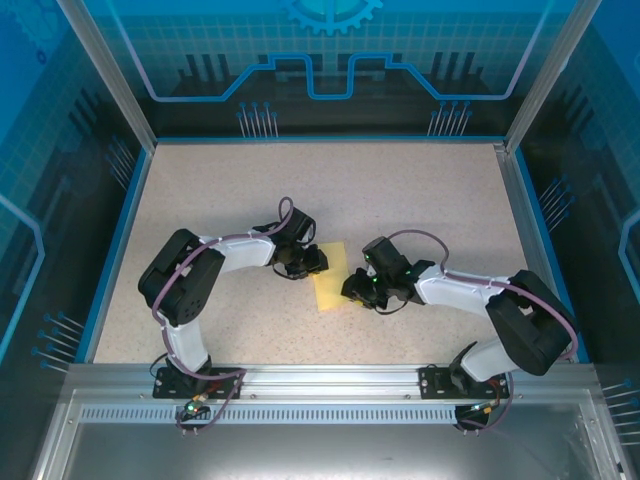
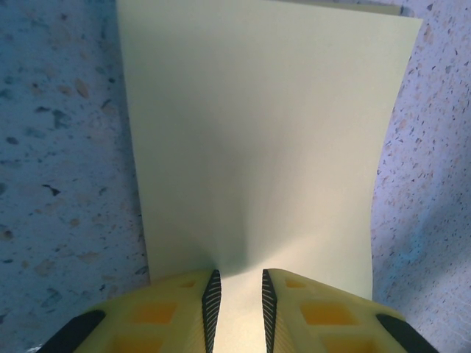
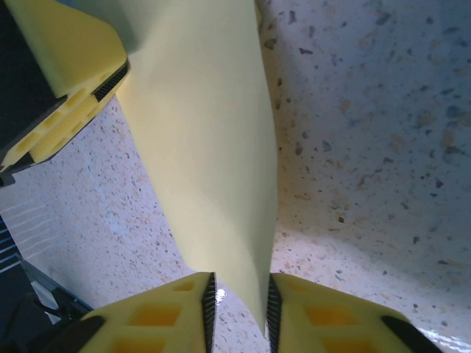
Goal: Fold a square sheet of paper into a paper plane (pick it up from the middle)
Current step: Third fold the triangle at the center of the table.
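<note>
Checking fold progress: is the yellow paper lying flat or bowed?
Bowed: the square sheet of paper arches between the left gripper and right gripper, each pinching one edge.

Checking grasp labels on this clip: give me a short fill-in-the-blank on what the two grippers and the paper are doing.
1. The square sheet of paper over the speckled table is pale ____ in colour.
2. In the left wrist view, the sheet's near edge sits ____ the fingers of the left gripper.
3. The right gripper is closed on the sheet's edge, and the yellow finger at the top left of its view belongs to the ____ arm.
Missing words: yellow; between; left.
</note>
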Controlling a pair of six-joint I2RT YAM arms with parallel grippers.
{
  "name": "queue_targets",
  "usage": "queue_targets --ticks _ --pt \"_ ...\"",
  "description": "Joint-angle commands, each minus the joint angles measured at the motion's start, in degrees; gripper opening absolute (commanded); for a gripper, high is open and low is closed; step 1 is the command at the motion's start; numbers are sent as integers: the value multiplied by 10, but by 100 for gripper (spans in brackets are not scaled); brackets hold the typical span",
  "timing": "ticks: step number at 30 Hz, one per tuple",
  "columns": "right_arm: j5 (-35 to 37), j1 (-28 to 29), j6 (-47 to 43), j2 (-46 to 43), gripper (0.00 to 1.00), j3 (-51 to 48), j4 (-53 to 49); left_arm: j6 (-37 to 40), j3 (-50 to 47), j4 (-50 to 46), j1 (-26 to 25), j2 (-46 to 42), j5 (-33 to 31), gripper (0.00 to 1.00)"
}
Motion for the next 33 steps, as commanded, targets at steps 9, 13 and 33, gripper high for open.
queue_targets --ticks 9,13,33 --pt "12 12 -25 32 8 50 1 2 7 9 5 -11 37 29" --pt "12 18 -30 73 9 85 -3 12 21 -3 6 -26 30 29" --pt "18 31 -46 163 11 146 45 31 71 -39 37 33 -7 23"
